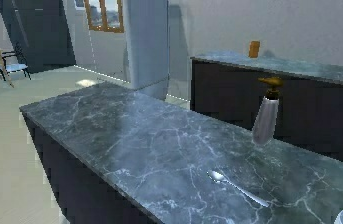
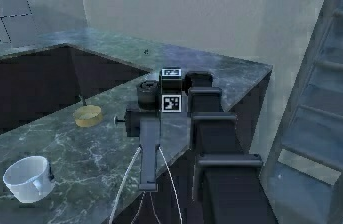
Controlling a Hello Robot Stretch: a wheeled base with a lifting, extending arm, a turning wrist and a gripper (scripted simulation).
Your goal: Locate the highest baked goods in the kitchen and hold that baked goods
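Well, starting at the arm side view's left, a white cup [image 2: 27, 178] stands on the marble counter [image 2: 69, 150]. A careless swing of the wrist toward it could tip it over or push it off the edge. Further along lies a flat tan round thing [image 2: 87, 116], likely the baked goods, resting on the counter near the gripper [image 2: 147, 195] but apart from it. The main risk is settling on it too soon. The task wants the highest one, and in the forward view a small orange thing [image 1: 254, 48] stands on the far counter [image 1: 299, 68], too small to name, so the robot could end up holding the wrong item. The gripper's fingers trail toward the bottom edge over the marble, and I cannot tell their state or whether they carry anything. To the right, the arm [image 2: 224, 160] reaches out over the counter. Driving the base now could scrape it along the top or sweep the tan round thing away.
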